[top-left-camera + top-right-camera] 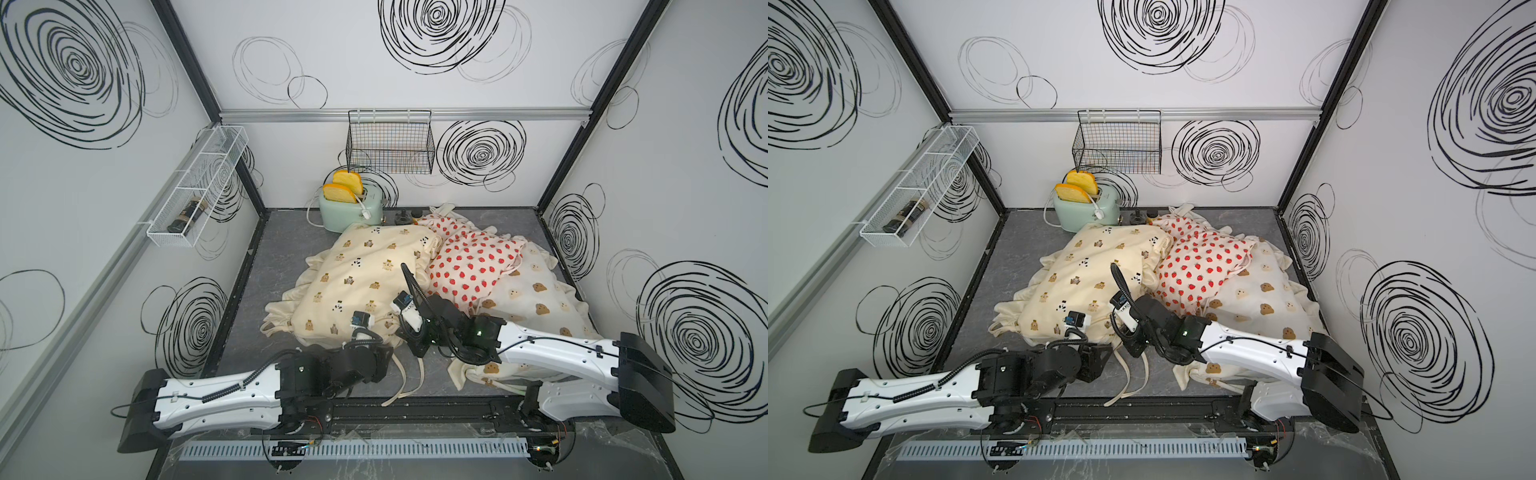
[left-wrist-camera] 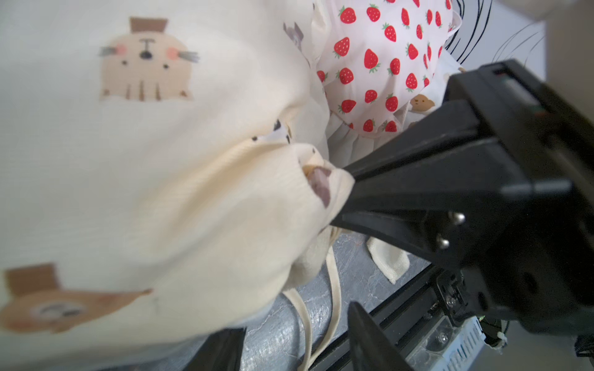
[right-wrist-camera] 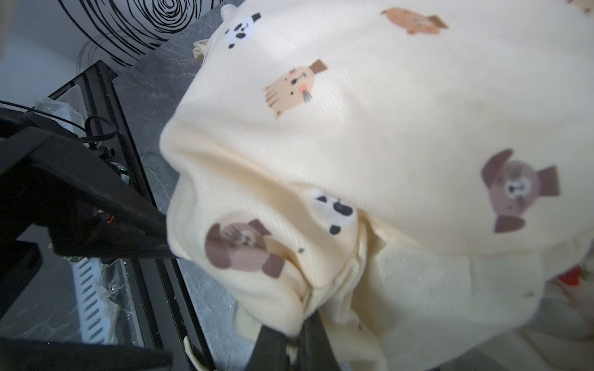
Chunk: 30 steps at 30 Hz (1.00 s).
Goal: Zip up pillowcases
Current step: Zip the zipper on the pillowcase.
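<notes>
Three pillowcases lie together on the grey table in both top views: a cream one with bears and pandas [image 1: 353,282] [image 1: 1084,282], a white strawberry one [image 1: 469,266] and an off-white one with brown bear faces [image 1: 536,299]. My right gripper [image 3: 295,343] is shut on a fold at the cream pillowcase's near corner [image 3: 321,225]; the left wrist view shows this same gripper [image 2: 348,183] pinching the cloth. My left gripper [image 2: 294,347] stands open just beside that corner, with two cream tie strings [image 2: 334,289] lying on the table between its fingers. No zipper shows.
A mint toaster [image 1: 353,212] holding toast stands at the back, with small dark objects [image 1: 403,216] beside it. A black wire basket [image 1: 390,145] hangs on the back wall and a white wire shelf [image 1: 199,183] on the left wall. The black front rail [image 1: 415,409] runs close below the grippers.
</notes>
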Each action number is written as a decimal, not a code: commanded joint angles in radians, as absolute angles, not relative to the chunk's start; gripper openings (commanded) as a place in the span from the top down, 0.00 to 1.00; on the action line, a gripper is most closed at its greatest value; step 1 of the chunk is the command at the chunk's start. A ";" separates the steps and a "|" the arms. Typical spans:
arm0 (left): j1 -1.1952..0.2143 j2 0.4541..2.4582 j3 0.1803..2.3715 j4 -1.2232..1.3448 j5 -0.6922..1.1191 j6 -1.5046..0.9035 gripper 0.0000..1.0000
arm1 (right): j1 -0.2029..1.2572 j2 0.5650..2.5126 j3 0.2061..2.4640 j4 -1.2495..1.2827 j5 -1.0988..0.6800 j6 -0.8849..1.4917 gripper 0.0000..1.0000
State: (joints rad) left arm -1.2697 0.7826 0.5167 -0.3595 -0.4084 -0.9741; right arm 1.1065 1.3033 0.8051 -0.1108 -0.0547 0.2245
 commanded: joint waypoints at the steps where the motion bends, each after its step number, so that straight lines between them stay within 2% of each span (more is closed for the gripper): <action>1: -1.247 0.781 0.486 -0.245 -0.378 -0.955 0.49 | 1.104 1.278 0.841 -0.078 -0.084 0.228 1.00; 10: -1.152 0.774 0.441 -0.199 -0.303 -0.934 0.63 | 1.103 1.285 0.850 -0.078 -0.084 0.230 1.00; 22: -1.137 0.771 0.418 -0.124 -0.269 -0.920 0.77 | 1.103 1.305 0.860 -0.074 -0.084 0.235 1.00; 30: -1.115 0.748 0.425 -0.182 -0.309 -0.934 0.78 | 1.103 1.298 0.849 -0.082 -0.081 0.245 1.00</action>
State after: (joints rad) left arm -1.1294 0.7666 0.4278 -0.1841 -0.2760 -0.9192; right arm 1.1053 1.3045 0.8299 -0.1036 -0.0738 0.2348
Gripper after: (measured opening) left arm 0.223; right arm 0.075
